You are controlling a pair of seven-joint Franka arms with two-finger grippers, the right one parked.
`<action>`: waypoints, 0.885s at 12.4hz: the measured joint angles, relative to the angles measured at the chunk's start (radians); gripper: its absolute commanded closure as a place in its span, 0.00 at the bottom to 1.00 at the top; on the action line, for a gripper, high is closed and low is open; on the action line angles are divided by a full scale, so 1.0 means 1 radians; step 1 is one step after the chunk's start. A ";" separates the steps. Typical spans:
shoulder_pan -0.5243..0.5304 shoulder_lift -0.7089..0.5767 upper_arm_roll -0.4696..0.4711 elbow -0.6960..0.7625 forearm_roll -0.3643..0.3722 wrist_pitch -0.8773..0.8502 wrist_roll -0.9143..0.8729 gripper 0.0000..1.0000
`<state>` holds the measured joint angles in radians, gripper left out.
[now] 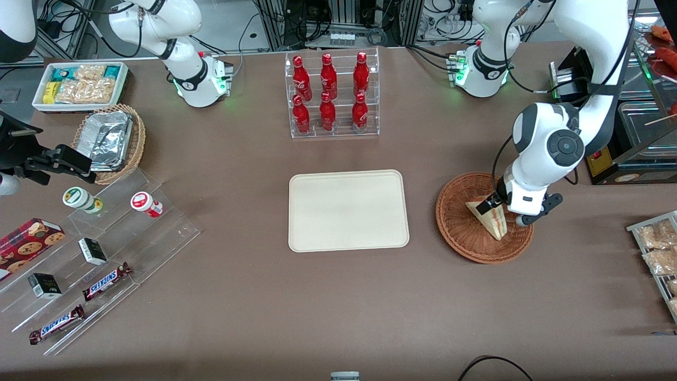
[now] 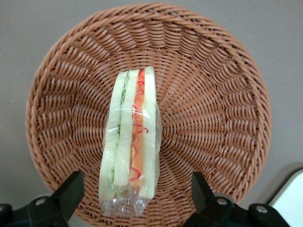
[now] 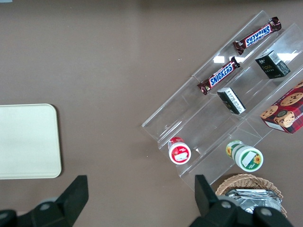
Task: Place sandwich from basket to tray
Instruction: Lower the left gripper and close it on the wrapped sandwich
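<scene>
The sandwich (image 2: pixel 130 142) was seen lying in the basket (image 2: pixel 222 94), straddled but not yet pinched by the spread claw (image 2: pixel 135 198), so lifting and carrying to the bare tray (image 1: pixel 349 210) remained.

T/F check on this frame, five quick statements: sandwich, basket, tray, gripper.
1. The sandwich lies in the basket. True.
2. The tray holds a sandwich. False: nothing lies on it.
3. The gripper is open, its fingers on either side of the sandwich. True.
4. The sandwich is unwrapped. False: it sits in clear film.
5. The gripper hangs over the tray. False: it is over the basket.
</scene>
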<state>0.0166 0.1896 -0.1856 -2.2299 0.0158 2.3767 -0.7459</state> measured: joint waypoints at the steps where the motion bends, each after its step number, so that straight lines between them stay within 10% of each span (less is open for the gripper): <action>1: 0.000 0.019 0.001 -0.001 0.000 0.008 -0.001 0.02; 4: 0.004 0.056 0.004 -0.004 0.000 0.025 -0.013 0.87; 11: 0.003 0.001 0.002 0.001 0.004 -0.063 -0.004 0.92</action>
<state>0.0194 0.1904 -0.1834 -2.2286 0.0196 2.3140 -0.7501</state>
